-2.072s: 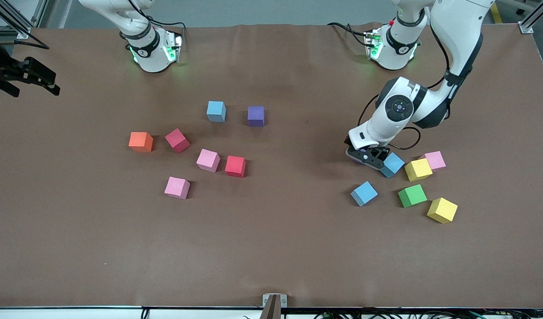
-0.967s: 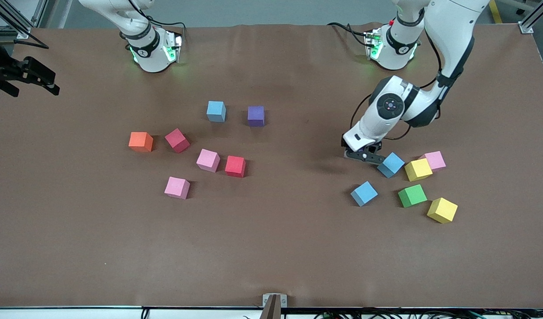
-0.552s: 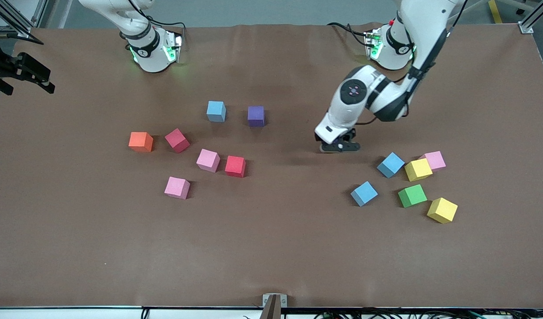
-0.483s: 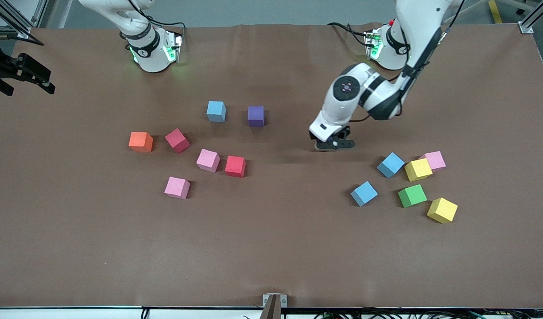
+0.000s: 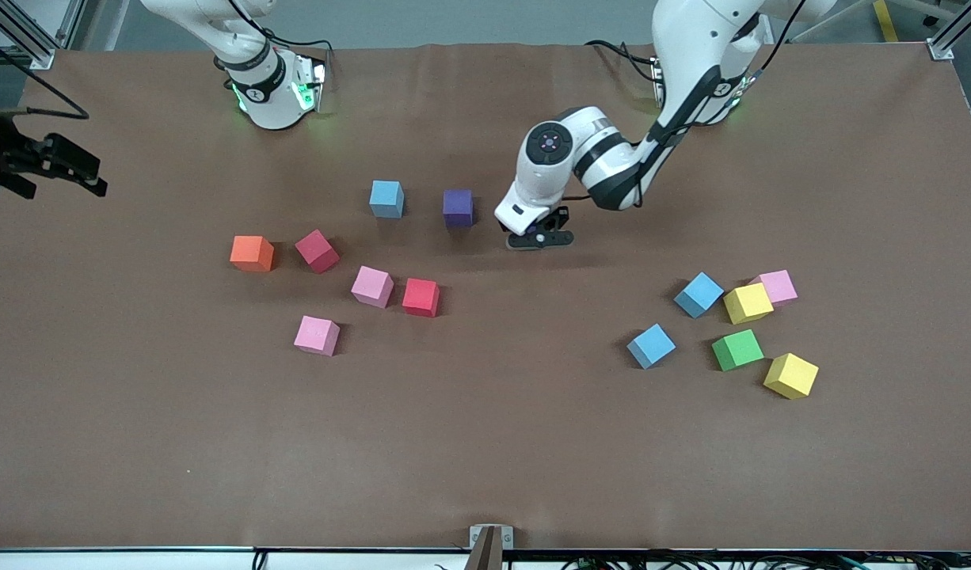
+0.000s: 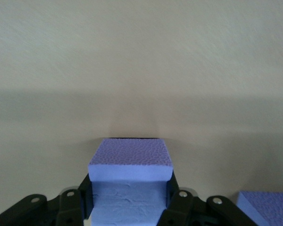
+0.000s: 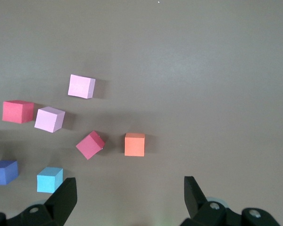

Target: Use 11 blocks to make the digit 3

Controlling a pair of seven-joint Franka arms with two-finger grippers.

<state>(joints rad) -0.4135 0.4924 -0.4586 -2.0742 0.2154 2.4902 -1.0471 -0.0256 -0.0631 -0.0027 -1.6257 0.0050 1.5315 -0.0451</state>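
My left gripper [image 5: 539,237] is shut on a purple cube [image 6: 130,172] and holds it low over the table, beside a second purple cube [image 5: 458,207], on the side toward the left arm's end; that cube also shows in the left wrist view [image 6: 266,207]. A light blue cube [image 5: 386,198] sits just past that one. Pink cubes [image 5: 372,286] [image 5: 317,335] and a bright red cube [image 5: 420,297] lie nearer the camera. Toward the left arm's end lie light blue [image 5: 698,294] [image 5: 651,345], yellow [image 5: 748,303] [image 5: 790,375], pink [image 5: 777,286] and green [image 5: 737,350] cubes. My right gripper [image 5: 58,170] [image 7: 127,197] waits open and empty above the table's edge at the right arm's end.
An orange cube [image 5: 252,253] and a darker crimson cube [image 5: 317,250] sit side by side toward the right arm's end. The brown table [image 5: 485,443] is bare along its camera-side edge. Both arm bases stand at the table's edge farthest from the camera.
My left gripper has carried the purple cube from the cluster at the left arm's end to beside the other purple cube. The right gripper shifted slightly.
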